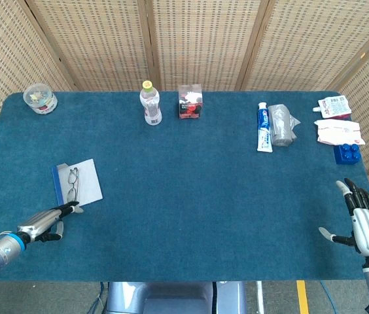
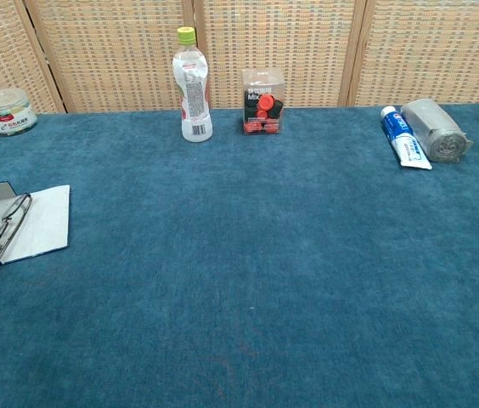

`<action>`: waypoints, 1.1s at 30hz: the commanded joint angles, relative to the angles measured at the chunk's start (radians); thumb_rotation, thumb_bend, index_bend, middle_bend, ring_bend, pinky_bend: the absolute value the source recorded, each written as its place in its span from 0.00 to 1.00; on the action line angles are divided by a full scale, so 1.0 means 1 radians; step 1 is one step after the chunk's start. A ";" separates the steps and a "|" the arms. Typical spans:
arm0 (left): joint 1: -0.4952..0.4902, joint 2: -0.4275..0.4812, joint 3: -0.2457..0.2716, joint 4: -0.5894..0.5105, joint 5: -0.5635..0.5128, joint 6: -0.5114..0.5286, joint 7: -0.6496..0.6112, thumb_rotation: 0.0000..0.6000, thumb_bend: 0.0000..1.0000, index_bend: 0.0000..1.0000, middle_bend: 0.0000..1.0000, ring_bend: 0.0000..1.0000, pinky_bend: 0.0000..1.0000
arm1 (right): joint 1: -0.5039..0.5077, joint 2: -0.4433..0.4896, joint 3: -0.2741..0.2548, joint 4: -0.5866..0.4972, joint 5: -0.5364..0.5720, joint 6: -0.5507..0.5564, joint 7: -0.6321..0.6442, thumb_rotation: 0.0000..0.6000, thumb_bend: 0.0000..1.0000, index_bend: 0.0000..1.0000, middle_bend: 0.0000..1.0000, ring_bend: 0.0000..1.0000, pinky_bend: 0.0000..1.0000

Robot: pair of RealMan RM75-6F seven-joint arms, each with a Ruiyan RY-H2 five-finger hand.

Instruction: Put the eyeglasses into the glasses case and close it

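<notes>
Left arm: enters the head view at the lower left corner, forearm low and angled up to the right; left hand is held above the table, tilted downward, fingers extended and slightly apart, holding nothing (barely a fingertip shows in the chest view). Right hand: at the lower right edge, upright on its wrist, fingers pointing away, thumb out to the side, empty.
</notes>
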 commanded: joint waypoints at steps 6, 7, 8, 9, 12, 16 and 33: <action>0.071 0.057 0.048 0.187 0.153 0.305 -0.441 1.00 0.96 0.14 0.00 0.00 0.00 | 0.000 0.001 0.000 -0.002 0.000 -0.001 0.000 1.00 0.00 0.00 0.00 0.00 0.00; 0.082 0.040 0.035 0.229 0.123 0.319 -0.492 1.00 0.96 0.14 0.00 0.00 0.00 | 0.001 0.001 0.000 -0.002 0.000 -0.002 0.000 1.00 0.00 0.00 0.00 0.00 0.00; 0.086 0.024 0.026 0.261 0.099 0.316 -0.521 1.00 0.95 0.14 0.00 0.00 0.00 | 0.001 0.001 -0.001 -0.001 0.000 -0.002 0.000 1.00 0.00 0.00 0.00 0.00 0.00; 0.090 -0.014 -0.004 0.323 0.018 0.275 -0.570 1.00 0.95 0.14 0.00 0.00 0.00 | 0.001 0.001 -0.001 -0.001 -0.002 -0.003 0.001 1.00 0.00 0.00 0.00 0.00 0.00; 0.074 -0.103 -0.044 0.445 -0.061 0.188 -0.647 1.00 0.95 0.14 0.00 0.00 0.00 | 0.001 0.002 -0.002 -0.002 -0.003 -0.003 0.002 1.00 0.00 0.00 0.00 0.00 0.00; 0.061 -0.204 -0.087 0.579 -0.125 0.102 -0.759 1.00 0.95 0.07 0.00 0.00 0.00 | 0.003 0.003 -0.002 -0.002 -0.001 -0.007 0.003 1.00 0.00 0.00 0.00 0.00 0.00; -0.028 -0.365 -0.159 0.704 -0.133 -0.062 -0.899 1.00 0.95 0.00 0.00 0.00 0.00 | 0.004 0.004 -0.001 -0.003 0.002 -0.011 0.008 1.00 0.00 0.00 0.00 0.00 0.00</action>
